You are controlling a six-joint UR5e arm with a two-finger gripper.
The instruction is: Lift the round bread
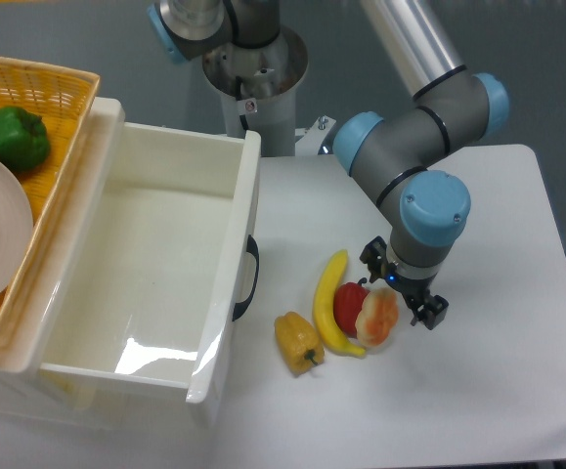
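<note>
Round bread, on your table.
Long axis runs near-vertical, top tilted right, leaning against red pepper; your claw above it, spread, ungripped.

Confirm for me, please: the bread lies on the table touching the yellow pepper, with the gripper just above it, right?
Not quite. In the camera view the bread touches the red pepper, not the yellow pepper, which lies apart beyond the banana. The rest holds: it lies on the table with the gripper just above it.
</note>
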